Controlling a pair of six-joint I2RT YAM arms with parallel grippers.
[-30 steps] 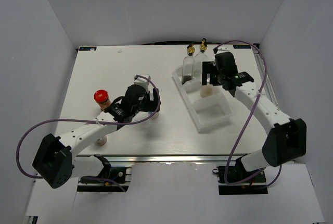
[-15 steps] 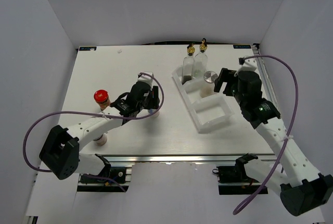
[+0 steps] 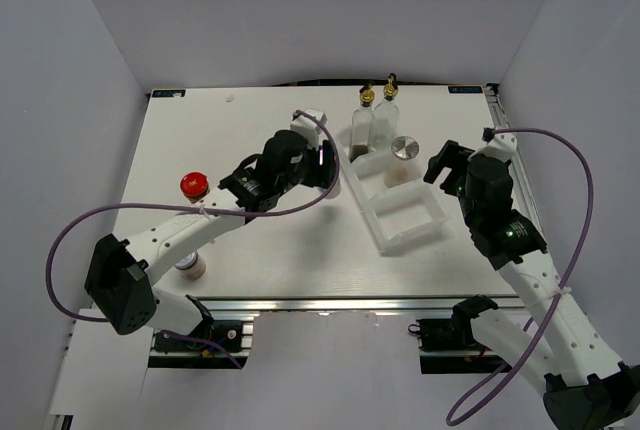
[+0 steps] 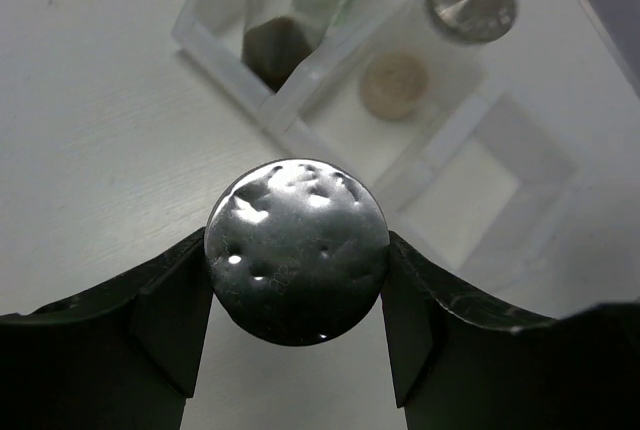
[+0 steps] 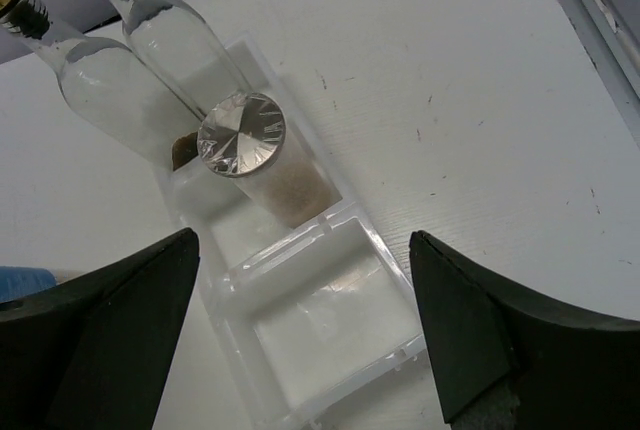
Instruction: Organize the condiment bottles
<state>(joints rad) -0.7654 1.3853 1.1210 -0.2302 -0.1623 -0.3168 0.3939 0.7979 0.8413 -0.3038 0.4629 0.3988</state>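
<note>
white tabletop in a plain grey booth, with the white tray (image 3: 362, 200) as the marker. just left of the tray's far end, the left gripper (image 4: 297, 295) is clamped partway shut on a silver-lidded cylinder (image 4: 297, 250). the glass bottles (image 3: 362, 125) stand in the tray's far compartment, a second cylinder (image 3: 404, 148) in the middle one. the right gripper (image 5: 300, 280) hangs spread wide and empty, just right of the tray. this looks like the delivery step. next, the cylinder needs setting down upright in a free compartment, clear of the walls.
</note>
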